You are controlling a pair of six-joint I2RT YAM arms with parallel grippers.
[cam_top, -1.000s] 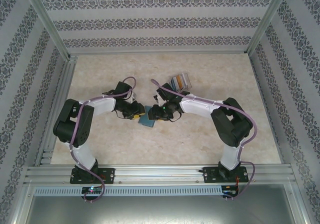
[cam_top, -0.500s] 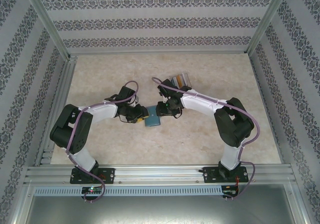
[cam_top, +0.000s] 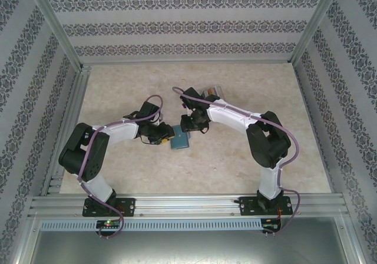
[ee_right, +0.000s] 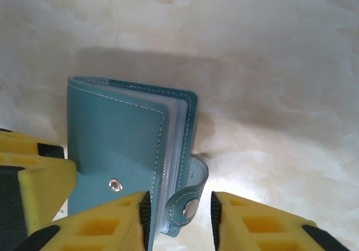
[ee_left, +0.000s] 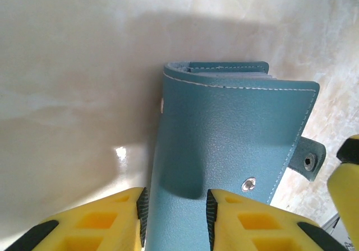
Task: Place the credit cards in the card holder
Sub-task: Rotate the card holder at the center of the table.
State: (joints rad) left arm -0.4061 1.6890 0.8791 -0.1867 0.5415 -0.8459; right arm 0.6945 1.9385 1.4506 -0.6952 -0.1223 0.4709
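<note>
Left gripper (ee_left: 176, 200) is part open over the card holder's left edge; right gripper (ee_right: 179, 200) straddles its strap (ee_right: 193, 198), grip unclear. Credit cards (cam_top: 214, 91) lie above centre, partly behind the right arm (cam_top: 235, 116)

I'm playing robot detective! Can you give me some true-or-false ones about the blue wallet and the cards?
1. The card holder has a small pale stud on its cover. True.
2. The credit cards are already inside the card holder. False: they lie on the table, farther back than the card holder.
3. The left gripper has a finger on each side of the card holder's left edge. True.
4. The card holder is red. False: it is teal-blue.
5. Its strap is snapped shut. False: it hangs undone, off the stud.
</note>
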